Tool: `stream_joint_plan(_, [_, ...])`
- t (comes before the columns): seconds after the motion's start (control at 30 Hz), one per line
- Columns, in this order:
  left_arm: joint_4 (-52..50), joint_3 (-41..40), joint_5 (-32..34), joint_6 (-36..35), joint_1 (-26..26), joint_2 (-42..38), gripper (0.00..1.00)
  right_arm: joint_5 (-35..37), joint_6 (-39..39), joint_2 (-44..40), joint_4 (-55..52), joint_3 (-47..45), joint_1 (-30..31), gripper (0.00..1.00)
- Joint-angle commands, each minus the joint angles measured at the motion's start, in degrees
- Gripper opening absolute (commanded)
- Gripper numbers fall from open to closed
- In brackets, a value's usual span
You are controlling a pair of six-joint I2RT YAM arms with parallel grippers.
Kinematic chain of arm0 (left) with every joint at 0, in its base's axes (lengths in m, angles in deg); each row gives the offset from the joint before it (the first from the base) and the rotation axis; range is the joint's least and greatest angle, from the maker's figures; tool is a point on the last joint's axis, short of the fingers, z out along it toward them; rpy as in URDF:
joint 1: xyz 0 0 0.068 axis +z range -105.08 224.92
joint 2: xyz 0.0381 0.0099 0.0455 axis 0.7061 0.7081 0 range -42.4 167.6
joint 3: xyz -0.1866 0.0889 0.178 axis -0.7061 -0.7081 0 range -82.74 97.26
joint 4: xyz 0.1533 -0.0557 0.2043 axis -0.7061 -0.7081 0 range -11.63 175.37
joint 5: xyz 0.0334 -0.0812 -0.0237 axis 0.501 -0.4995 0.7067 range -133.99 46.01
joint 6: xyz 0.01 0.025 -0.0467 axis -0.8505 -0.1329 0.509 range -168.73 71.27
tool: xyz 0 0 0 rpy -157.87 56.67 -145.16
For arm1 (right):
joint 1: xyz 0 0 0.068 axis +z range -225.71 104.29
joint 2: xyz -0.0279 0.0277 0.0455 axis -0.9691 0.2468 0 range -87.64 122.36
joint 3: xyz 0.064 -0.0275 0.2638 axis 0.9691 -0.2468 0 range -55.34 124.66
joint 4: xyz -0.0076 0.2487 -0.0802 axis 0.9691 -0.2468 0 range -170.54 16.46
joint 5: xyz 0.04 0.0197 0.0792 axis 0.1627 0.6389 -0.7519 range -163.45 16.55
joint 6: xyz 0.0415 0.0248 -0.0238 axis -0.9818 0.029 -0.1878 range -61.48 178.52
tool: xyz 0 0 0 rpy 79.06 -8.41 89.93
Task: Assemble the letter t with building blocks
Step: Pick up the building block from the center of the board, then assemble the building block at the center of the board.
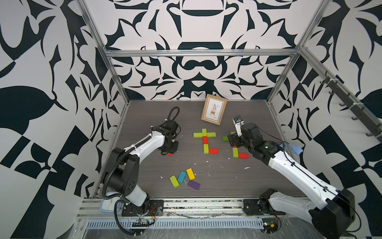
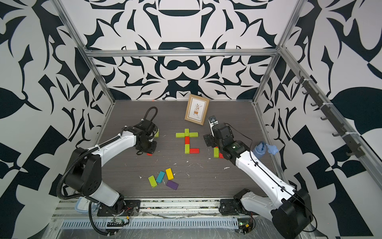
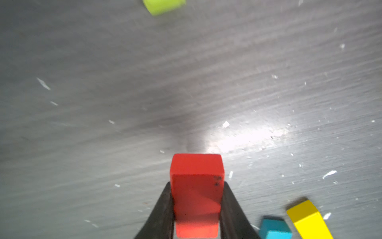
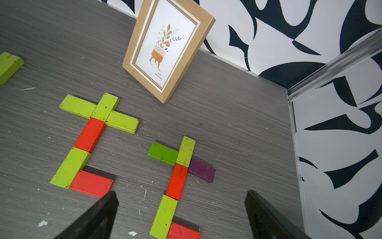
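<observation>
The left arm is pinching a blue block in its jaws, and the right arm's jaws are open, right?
Not quite: the block pinched in the left jaws is red, not blue, as the left wrist view shows. The right jaws are open.

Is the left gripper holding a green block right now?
No, in the left wrist view the left gripper is shut on a red block, its jaws pressed against both sides.
</observation>
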Motion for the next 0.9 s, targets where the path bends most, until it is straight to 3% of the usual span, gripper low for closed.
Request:
stream_joint_plan(0.0, [-0.44, 3.25, -3.87, -13.65, 2.88, -1.86, 0.00, 0.52, -0.28, -0.11, 2.03, -0.07, -0.06, 0.99])
stream_joint_plan(0.53, [11.01, 3.53, -8.25, -65.60, 10.07, -1.87, 0.00, -0.30, 0.62, -2.22, 3.77, -1.43, -0.13, 0.99])
stream_joint_plan(0.87, [5.49, 12.97, -9.34, -81.76, 15.10, 10.19, 0.00, -2.84, 3.57, -5.89, 7.66, -5.52, -0.10, 0.99])
